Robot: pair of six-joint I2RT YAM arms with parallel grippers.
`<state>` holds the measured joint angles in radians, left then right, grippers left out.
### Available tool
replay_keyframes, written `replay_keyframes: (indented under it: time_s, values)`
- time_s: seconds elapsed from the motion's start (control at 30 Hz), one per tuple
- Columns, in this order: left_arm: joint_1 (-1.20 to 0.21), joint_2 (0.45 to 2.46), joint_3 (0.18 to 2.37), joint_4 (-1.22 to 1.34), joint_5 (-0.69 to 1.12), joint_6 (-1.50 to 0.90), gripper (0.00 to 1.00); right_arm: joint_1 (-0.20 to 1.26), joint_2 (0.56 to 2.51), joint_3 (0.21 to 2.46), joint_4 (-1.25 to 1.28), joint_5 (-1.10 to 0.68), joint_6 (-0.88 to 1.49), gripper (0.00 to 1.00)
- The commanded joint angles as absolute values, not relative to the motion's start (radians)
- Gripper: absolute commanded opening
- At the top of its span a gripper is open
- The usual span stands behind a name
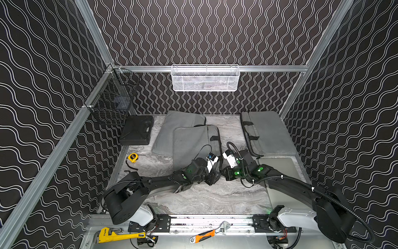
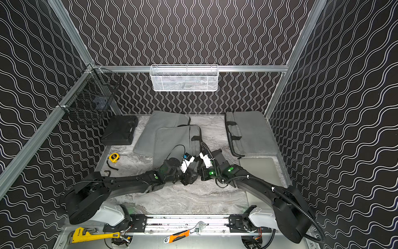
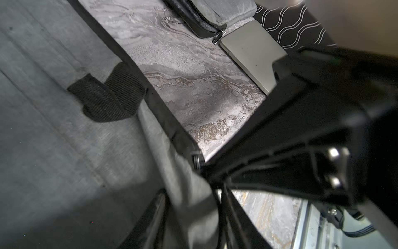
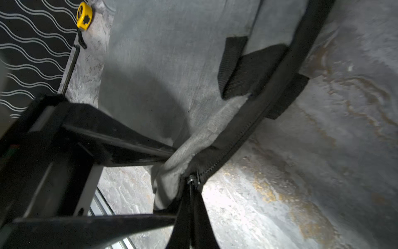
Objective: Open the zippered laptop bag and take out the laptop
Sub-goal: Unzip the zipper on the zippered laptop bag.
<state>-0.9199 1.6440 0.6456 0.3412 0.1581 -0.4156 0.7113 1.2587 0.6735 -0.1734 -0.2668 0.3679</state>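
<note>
The grey laptop bag (image 1: 191, 146) lies flat mid-table, its black zipper edge (image 4: 254, 120) running along its right side. My right gripper (image 4: 190, 200) is shut on the zipper pull, just behind the slider (image 4: 192, 179) at the bag's near right corner. My left gripper (image 3: 191, 220) straddles that same corner; its fingers (image 4: 133, 144) are closing on the bunched grey fabric (image 4: 170, 179) from both sides. In both top views the two wrists meet there (image 1: 217, 175) (image 2: 195, 175). A silver laptop (image 1: 277, 166) (image 3: 252, 51) lies on the table under my right arm. The bag's inside is hidden.
Two more grey bags lie at the back middle (image 1: 176, 127) and back right (image 1: 270, 131). A black case (image 1: 135, 132) and a yellow tape measure (image 1: 132, 157) sit at the left. Wire baskets (image 1: 112, 101) (image 1: 204, 78) hang on the walls. Wrenches (image 1: 116, 236) (image 1: 206, 234) lie by the front rail.
</note>
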Motion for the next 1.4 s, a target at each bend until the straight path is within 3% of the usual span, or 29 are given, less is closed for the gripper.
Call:
replay_keyframes:
  time_s: [0.0, 0.17, 0.5, 0.9, 0.93, 0.97, 1.07, 1.37]
  values:
    - [-0.919, 1.654, 0.642, 0.386, 0.173, -0.42, 0.31, 0.737, 1.256, 0.675, -0.087, -0.282, 0.399, 0.0]
    - [-0.919, 1.625, 0.61, 0.345, 0.175, -0.384, 0.0, 0.743, 1.262, 0.708, -0.197, -0.177, 0.356, 0.0]
    - [-0.92, 1.579, 0.567, 0.32, 0.212, -0.304, 0.0, 0.729, 1.355, 0.864, -0.463, 0.13, 0.189, 0.0]
    - [-0.925, 1.508, 0.517, 0.339, 0.252, -0.225, 0.0, 0.65, 1.311, 0.876, -0.437, -0.019, 0.071, 0.0]
    - [-0.932, 1.496, 0.513, 0.345, 0.234, -0.219, 0.12, 0.651, 1.308, 0.878, -0.435, -0.051, 0.068, 0.0]
    - [-0.94, 1.482, 0.502, 0.363, 0.219, -0.213, 0.31, 0.651, 1.307, 0.875, -0.432, -0.08, 0.076, 0.0]
    - [-0.973, 1.443, 0.46, 0.441, 0.154, -0.178, 0.56, 0.652, 1.299, 0.865, -0.416, -0.148, 0.118, 0.0]
    - [-1.089, 1.539, 0.495, 0.513, -0.038, -0.118, 0.7, 0.654, 1.276, 0.8, -0.328, -0.305, 0.286, 0.0]
